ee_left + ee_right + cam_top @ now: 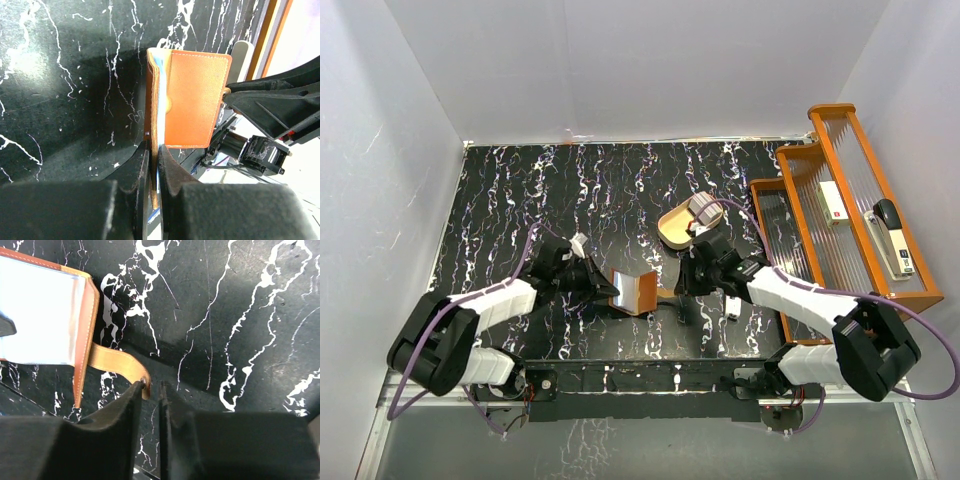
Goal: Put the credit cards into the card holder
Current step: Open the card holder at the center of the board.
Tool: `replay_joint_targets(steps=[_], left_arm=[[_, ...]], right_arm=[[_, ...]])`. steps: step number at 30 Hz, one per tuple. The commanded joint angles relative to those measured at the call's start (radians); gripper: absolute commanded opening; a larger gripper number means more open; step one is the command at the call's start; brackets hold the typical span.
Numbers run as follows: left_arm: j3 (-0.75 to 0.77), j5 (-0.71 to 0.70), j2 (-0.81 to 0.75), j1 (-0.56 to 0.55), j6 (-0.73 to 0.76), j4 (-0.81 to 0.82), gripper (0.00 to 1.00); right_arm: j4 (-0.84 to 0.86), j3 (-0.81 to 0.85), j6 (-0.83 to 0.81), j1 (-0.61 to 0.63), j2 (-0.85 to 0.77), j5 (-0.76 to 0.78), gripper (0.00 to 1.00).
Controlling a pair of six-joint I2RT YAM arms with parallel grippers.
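Judging by how things lie, the task looks to be at an early or middle stage: the card holder (633, 290) stands on its lower edge near the middle front of the dark marbled surface (570, 190), spread in a V between the two arms, its pale grey-blue lining facing the right arm. No credit cards are plainly visible, either loose on the surface or in a gripper. A thin pale strip shows at the fold in the left wrist view, but I cannot tell whether that is a card or only lining, so how many cards are in, if any, is uncertain. Holding the wallet open seems to be the step in hand, with the loading of cards probably left to do. The left gripper (154, 152) has its jaws pressed together on the near edge of one leather flap, keeping it upright. The right gripper (152, 387) shows only a narrow slit between its jaws, and the end of the holder's tan strap (112, 362) lies against one fingertip; whether it is gripped I cannot tell. Both arms reach inward and low from their bases, forearms angled toward the centre, wrists facing each other across the holder. A tan oval tray (670, 232) sits just behind the right arm, and a white stick (732, 307) lies in front of that arm.
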Motion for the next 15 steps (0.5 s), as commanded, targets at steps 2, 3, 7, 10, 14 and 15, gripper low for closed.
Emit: replay_joint_targets(steps=[2, 3, 7, 10, 14, 15], left_arm=[[0.019, -0.033, -0.107, -0.023, 0.006, -0.077, 0.0], [0.023, -0.054, -0.124, -0.03, 0.01, -0.098, 0.0], [0.053, -0.162, -0.163, -0.059, 0.013, -0.232, 0.0], [0.065, -0.193, -0.173, -0.087, 0.005, -0.267, 0.0], [0.065, -0.25, -0.181, -0.126, -0.019, -0.294, 0.0], [0.066, -0.266, -0.18, -0.134, -0.022, -0.306, 0.0]], right_arm=[[-0.097, 0.129, 0.034, -0.004, -0.056, 0.018, 0.29], [-0.107, 0.145, 0.045, -0.004, -0.073, 0.0, 0.32], [-0.103, 0.195, 0.104, 0.025, -0.132, -0.061, 0.4], [-0.057, 0.214, 0.144, 0.062, -0.143, -0.091, 0.43], [0.06, 0.197, 0.206, 0.092, -0.122, -0.121, 0.37], [0.092, 0.191, 0.219, 0.098, -0.106, -0.134, 0.36]])
